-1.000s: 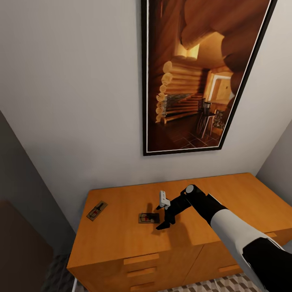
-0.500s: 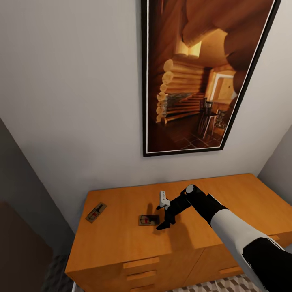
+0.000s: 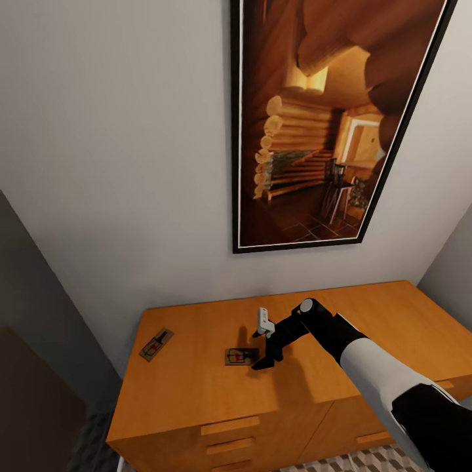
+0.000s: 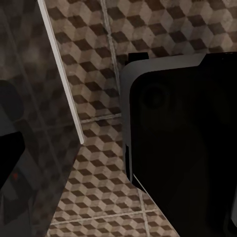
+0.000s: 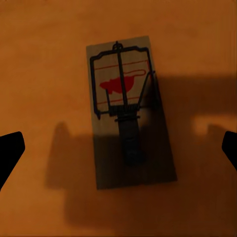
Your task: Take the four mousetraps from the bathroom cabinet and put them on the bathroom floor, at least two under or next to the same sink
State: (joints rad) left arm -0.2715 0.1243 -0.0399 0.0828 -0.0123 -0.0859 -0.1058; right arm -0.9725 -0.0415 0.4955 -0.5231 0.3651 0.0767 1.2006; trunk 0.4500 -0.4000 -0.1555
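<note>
Two mousetraps lie on the top of the orange-brown cabinet (image 3: 196,393). One mousetrap (image 3: 156,344) is near the top's left end. The other mousetrap (image 3: 240,356) is mid-top, a tan board with dark wire and a red mark, and also appears as the mousetrap (image 5: 129,126) in the right wrist view. My right gripper (image 3: 261,362) hangs just right of and above it, open, the right gripper (image 5: 120,150) with fingertips (image 5: 10,150) wide on either side and nothing held. In the left wrist view a dark fingertip (image 4: 10,153) sits at the frame edge over the cube-patterned bathroom floor (image 4: 94,44).
A tall framed picture of a log interior (image 3: 321,124) hangs on the wall above the cabinet. Drawer handles (image 3: 229,425) line the cabinet front. My dark base (image 4: 182,138) stands over the tiles, beside a white strip (image 4: 61,74).
The head view has shifted very slightly. The right arm and both mousetraps have stayed where they were.
</note>
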